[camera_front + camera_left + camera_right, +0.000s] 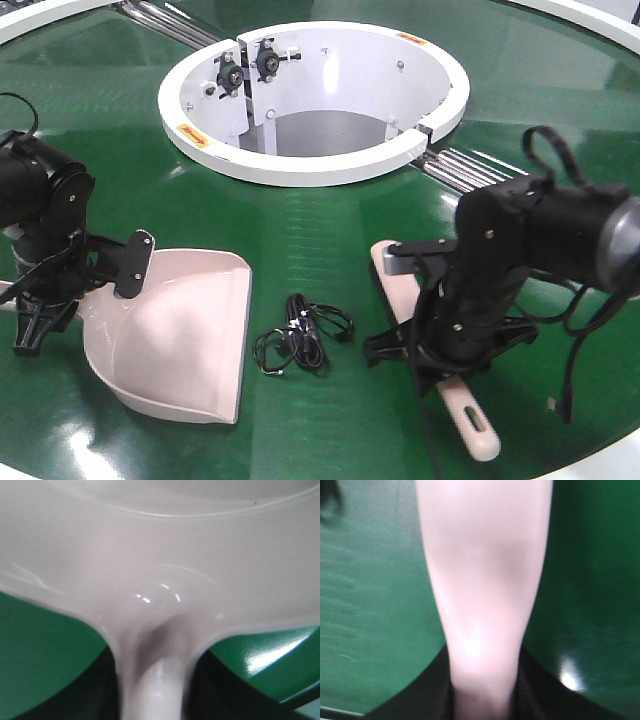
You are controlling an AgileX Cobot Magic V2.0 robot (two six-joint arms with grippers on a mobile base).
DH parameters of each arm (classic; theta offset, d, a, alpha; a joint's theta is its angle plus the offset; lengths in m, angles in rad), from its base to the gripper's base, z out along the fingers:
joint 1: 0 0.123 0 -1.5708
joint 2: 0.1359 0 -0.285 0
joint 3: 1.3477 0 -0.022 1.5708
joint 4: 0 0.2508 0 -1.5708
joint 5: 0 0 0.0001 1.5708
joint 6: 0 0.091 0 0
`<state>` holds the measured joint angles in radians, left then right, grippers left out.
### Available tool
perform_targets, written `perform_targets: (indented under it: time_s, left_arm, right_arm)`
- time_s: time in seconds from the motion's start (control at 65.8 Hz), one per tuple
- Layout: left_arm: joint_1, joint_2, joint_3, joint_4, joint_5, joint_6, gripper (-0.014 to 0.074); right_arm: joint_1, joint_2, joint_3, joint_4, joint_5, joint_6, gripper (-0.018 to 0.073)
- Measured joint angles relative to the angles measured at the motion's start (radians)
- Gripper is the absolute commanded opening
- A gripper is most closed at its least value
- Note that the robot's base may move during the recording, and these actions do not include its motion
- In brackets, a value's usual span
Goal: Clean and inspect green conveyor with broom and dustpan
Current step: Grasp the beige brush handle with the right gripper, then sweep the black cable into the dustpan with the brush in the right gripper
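Note:
The beige-pink dustpan (pixel 185 340) lies on the green conveyor (pixel 330 230) at the left, its flat lip facing right. My left gripper (pixel 100 280) is shut on its handle. In the left wrist view the handle (pixel 155 690) runs up between my dark fingers (pixel 100 695) into the dustpan's back wall (pixel 165 545). At the right, the beige broom (pixel 470 420) lies diagonally on the belt, its handle end pointing to the front edge. My right gripper (pixel 410 310) is shut around its middle. The right wrist view shows the broom (pixel 485 580) blurred between the jaws.
A tangle of black cable (pixel 300 335) lies on the belt between dustpan and broom. The white round collar (pixel 310 165) with its open well sits behind them. Metal roller strips (pixel 470 165) run out from the collar. The conveyor's white outer rim (pixel 600 462) curves along the front right.

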<state>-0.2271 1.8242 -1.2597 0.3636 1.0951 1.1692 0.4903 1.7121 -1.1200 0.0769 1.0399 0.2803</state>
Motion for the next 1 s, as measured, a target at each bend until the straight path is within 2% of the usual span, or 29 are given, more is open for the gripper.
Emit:
perform_targets:
  time_s: [0.182, 0.41, 0.79, 1.002]
  left_arm:
    - [0.000, 0.000, 0.000, 0.000, 0.000, 0.000, -0.0006]
    - [0.000, 0.000, 0.000, 0.000, 0.000, 0.000, -0.0006]
    - [0.000, 0.000, 0.000, 0.000, 0.000, 0.000, -0.0006]
    - [0.000, 0.000, 0.000, 0.000, 0.000, 0.000, -0.0006]
  right_arm:
    - [0.050, 0.031, 0.000, 0.022, 0.000, 0.076, -0.0004]
    - [0.052, 0.044, 0.000, 0.046, -0.001, 0.135, -0.0004]
    - [0.055, 0.053, -0.010, 0.063, -0.006, 0.168, -0.0004]
    - [0.109, 0.125, -0.122, 0.053, 0.055, 0.170, -0.0004]
